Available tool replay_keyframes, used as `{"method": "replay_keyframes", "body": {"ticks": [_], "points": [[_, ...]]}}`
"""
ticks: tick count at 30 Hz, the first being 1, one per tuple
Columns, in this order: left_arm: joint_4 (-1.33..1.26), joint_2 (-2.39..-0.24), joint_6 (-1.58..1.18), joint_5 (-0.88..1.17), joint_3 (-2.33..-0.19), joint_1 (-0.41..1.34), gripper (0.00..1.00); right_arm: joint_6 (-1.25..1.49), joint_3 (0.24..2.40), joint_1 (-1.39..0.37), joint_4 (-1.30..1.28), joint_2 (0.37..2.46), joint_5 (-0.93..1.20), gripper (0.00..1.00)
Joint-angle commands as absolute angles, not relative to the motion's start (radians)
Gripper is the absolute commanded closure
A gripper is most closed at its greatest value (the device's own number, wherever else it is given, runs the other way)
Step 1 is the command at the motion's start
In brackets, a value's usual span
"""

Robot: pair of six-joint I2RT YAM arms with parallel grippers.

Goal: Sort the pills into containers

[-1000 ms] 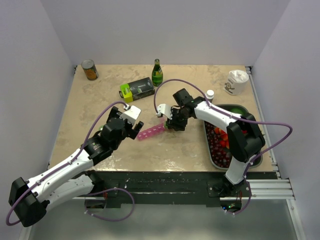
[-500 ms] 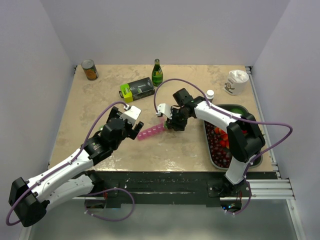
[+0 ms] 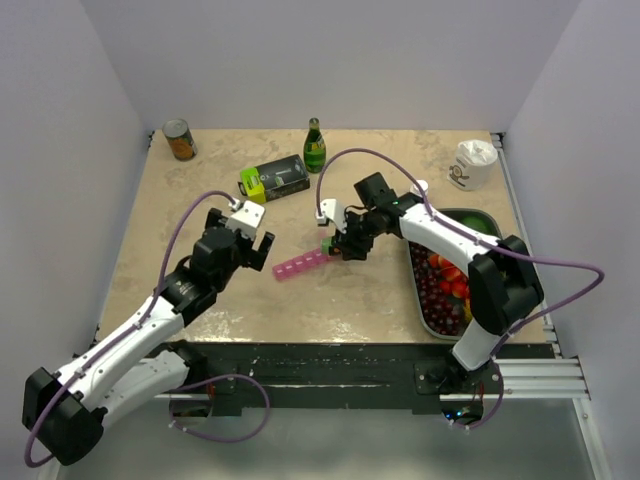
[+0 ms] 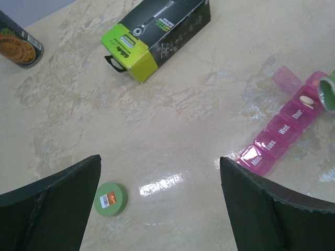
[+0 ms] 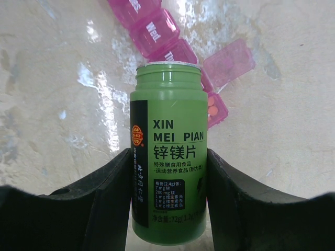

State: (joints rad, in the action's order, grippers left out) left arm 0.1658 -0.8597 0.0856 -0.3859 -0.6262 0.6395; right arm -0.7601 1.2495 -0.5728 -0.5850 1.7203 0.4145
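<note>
Since the lids at its end nearer the right arm stand flipped open, the slim translucent pink plastic pill-organiser strip (image 3: 303, 265) lies ready for filling on the middle of the beige stone-patterned bench (image 3: 200, 200), between the two arms. A few small orange pills (image 5: 213, 107) show in one open compartment. The right hand (image 3: 343, 243) is clamped around an uncapped green plastic supplement bottle (image 5: 167, 157). Its mouth is tipped just above those open compartments, seemingly so pills can be shaken straight in. The left hand (image 4: 162, 209) hovers beside the strip's closed end, fingers spread wide and holding nothing, probably placed to steady the strip. A round green cap (image 4: 111, 198), likely the bottle's, rests on the bench beneath that hand, clear of the pouring. A black-and-lime-green rectangular box (image 3: 273, 180) sits well apart behind.
</note>
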Motion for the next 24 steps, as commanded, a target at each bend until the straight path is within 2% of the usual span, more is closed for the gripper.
{"method": "replay_keyframes", "body": {"ticks": [1,9,11,17,20,21,23,24], "points": [[0.126,-0.845,0.011,-0.255,-0.629,0.534,0.00,-0.709,1.223,-0.554,-0.488,1.615,0.564,1.00],[0.149,-0.876,-0.147,-0.116,-0.630,0.375,0.00,-0.626,1.163,-0.534,-0.339,1.484,0.790,1.00],[0.155,-0.882,-0.213,-0.036,-0.615,0.255,0.01,-0.600,1.146,-0.534,-0.280,1.456,0.868,1.00],[0.175,-0.925,-0.293,0.162,-0.575,0.000,0.01,-0.280,1.117,-0.515,0.156,1.399,1.066,1.00],[0.187,-0.980,-0.301,0.161,-0.583,-0.060,0.03,0.054,1.095,-0.503,0.530,1.422,1.133,1.00],[0.192,-1.018,-0.301,0.147,-0.586,-0.064,0.04,0.307,1.083,-0.499,0.836,1.436,1.158,1.00],[0.204,-1.087,-0.296,0.124,-0.603,-0.078,0.05,0.603,1.036,-0.486,1.218,1.486,1.148,1.00],[0.207,-1.109,-0.296,0.130,-0.606,-0.087,0.06,0.855,1.029,-0.485,1.554,1.506,1.123,1.00]]}}
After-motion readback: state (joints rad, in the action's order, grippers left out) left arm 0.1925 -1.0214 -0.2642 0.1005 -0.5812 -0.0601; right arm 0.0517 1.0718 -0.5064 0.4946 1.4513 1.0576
